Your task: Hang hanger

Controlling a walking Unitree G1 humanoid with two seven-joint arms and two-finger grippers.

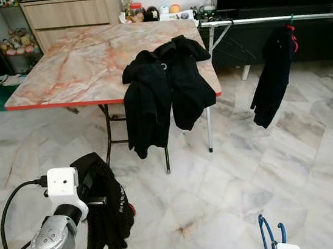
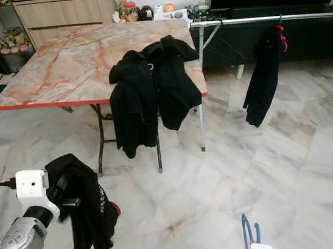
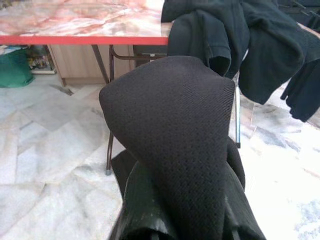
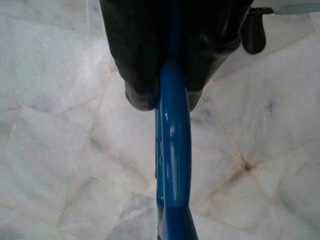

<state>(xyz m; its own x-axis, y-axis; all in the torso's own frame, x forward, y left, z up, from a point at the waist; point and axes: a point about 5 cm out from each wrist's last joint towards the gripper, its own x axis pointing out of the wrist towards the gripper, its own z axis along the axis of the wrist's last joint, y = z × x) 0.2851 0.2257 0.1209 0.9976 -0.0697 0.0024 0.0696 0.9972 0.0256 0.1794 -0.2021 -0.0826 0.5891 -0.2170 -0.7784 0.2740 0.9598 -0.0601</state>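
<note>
Hangers (image 4: 172, 150) – more than one; black garments – four

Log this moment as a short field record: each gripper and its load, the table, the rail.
left gripper: holds a black garment that hangs down above the floor
right gripper: fingers shut on a blue hanger
table: marble-patterned top, red edge; black clothes draped over its near corner
rail: behind the table on the right, one dark garment hanging from it
floor: pale marble tiles
</note>
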